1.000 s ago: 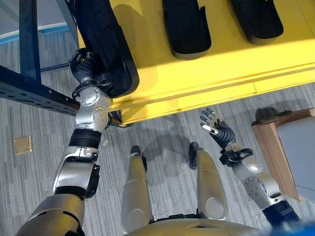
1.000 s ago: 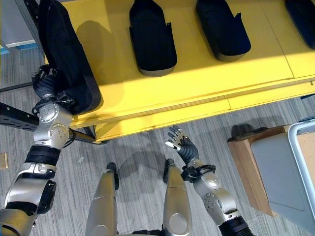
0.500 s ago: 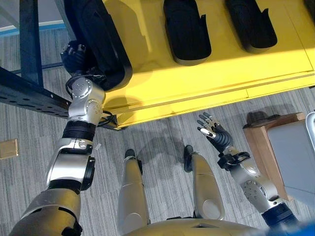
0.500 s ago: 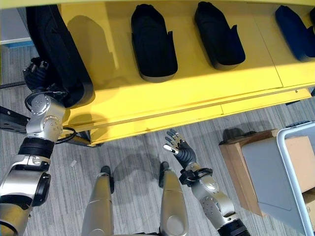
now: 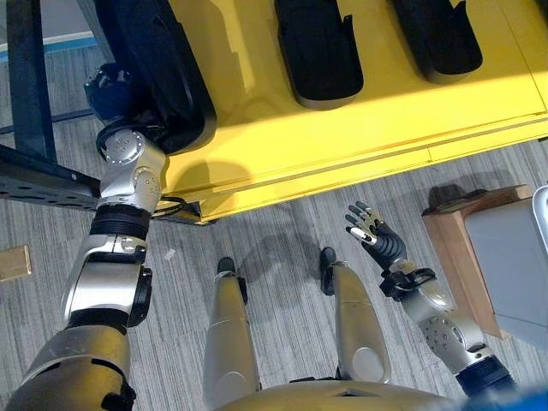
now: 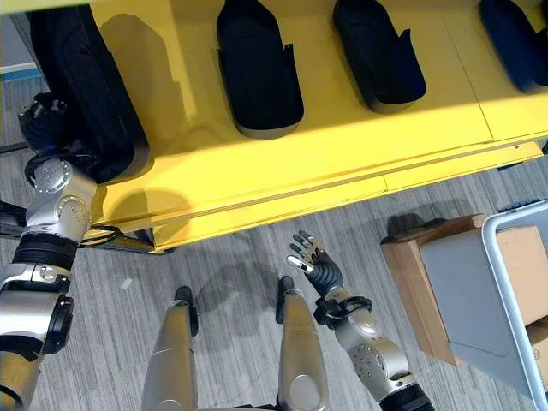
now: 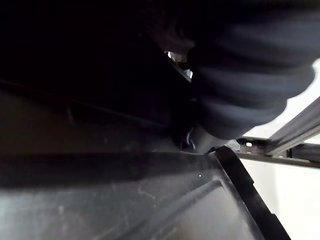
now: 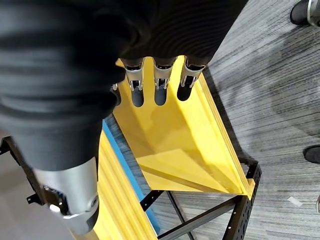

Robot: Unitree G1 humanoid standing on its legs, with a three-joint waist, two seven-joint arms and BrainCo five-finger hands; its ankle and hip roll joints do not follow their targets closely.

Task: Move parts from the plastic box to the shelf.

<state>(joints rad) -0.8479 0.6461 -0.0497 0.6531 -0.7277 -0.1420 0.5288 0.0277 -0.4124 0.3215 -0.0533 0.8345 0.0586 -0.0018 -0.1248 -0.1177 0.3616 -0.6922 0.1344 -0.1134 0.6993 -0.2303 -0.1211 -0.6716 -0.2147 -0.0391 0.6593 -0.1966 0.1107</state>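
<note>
From the head cameras, the left hand point(image 5: 110, 84) carries a black part point(image 5: 154, 68) onto the yellow shelf point(image 5: 342, 128) at ten o'clock, beside three parts already placed, and should lay it flat before letting go; the right hand point(image 6: 310, 261) hangs open at five o'clock. In the left wrist view its fingers are lost in shadow, so its grasp cannot be told. Compared with a second ago the part sits deeper on the shelf.

Black parts point(image 6: 257, 73) were seen on a yellow shelf point(image 6: 282, 171); the floor point(image 6: 231, 274) was striped grey.
</note>
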